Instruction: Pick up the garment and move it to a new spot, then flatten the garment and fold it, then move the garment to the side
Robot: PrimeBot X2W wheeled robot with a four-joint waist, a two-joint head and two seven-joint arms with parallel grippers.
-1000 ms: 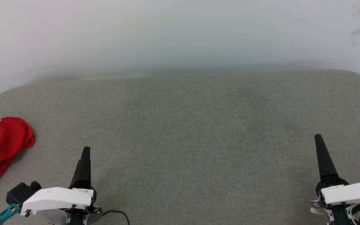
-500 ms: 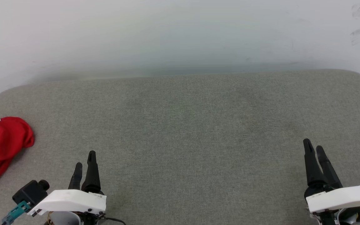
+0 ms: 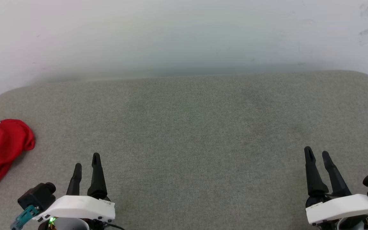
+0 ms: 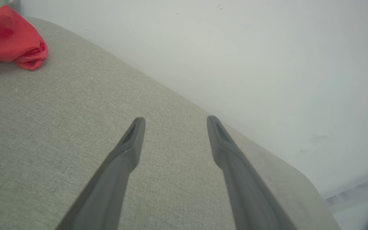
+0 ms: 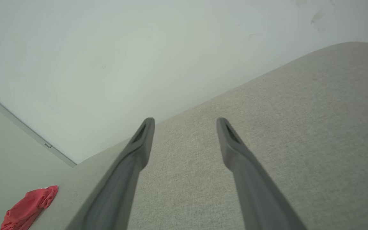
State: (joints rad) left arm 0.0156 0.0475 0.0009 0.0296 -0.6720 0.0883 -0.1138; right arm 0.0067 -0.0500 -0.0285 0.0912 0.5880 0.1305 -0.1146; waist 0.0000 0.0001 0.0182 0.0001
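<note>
Left gripper (image 3: pixel 87 160): poised over the near-left part of the grey fabric surface (image 3: pixel 190 121). Its two dark fingers are parted, hold nothing, and point toward the surface's far edge. Right gripper (image 3: pixel 317 151): over the near-right part, fingers likewise parted with nothing between them. Both wrists carry white housings.

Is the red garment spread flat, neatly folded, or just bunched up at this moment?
Bunched up. The garment lies in a rumpled heap at the left edge of the grey surface, with irregular creases and no flat panel.

Grey fabric surface (image 3: pixel 190 127), perhaps a cushion, bears crumpled garment (image 3: pixel 2 148).
</note>
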